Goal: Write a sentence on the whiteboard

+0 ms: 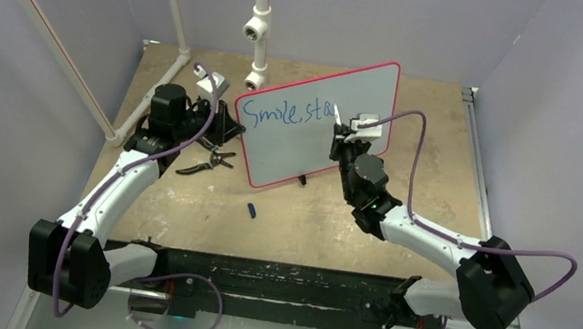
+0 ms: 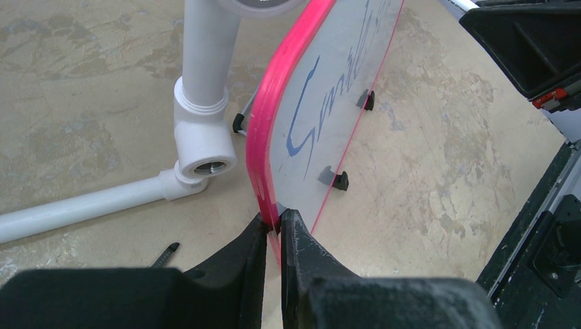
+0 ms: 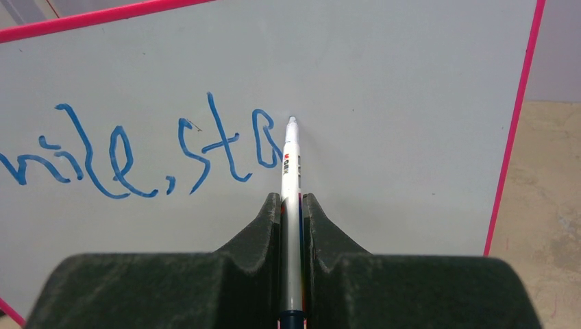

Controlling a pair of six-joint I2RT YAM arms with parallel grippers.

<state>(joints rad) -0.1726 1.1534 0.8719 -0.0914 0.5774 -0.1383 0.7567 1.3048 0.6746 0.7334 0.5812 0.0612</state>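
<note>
As I look down from above, a small blue piece point(image 1: 252, 209), maybe a cap, lies on the tabletop point(image 1: 306, 218) nearest the arm bases. Beyond it, toward 12 o'clock, the whiteboard point(image 1: 307, 154) stands on its feet. My left claw point(image 2: 274, 223) is clenched on the red frame at the board's 9 o'clock edge. My right claw point(image 3: 291, 202) grips a marker point(image 3: 291, 154), its tip at the board just at 3 o'clock of the sentence point(image 1: 288, 114), which reads "Smile, sta".

The white-and-black left arm point(image 1: 108, 186) reaches forward, its black left gripper point(image 2: 274, 221) pinched narrow; the right arm point(image 1: 425, 231) angles inward, right gripper point(image 3: 291, 203) clamped tight.
</note>
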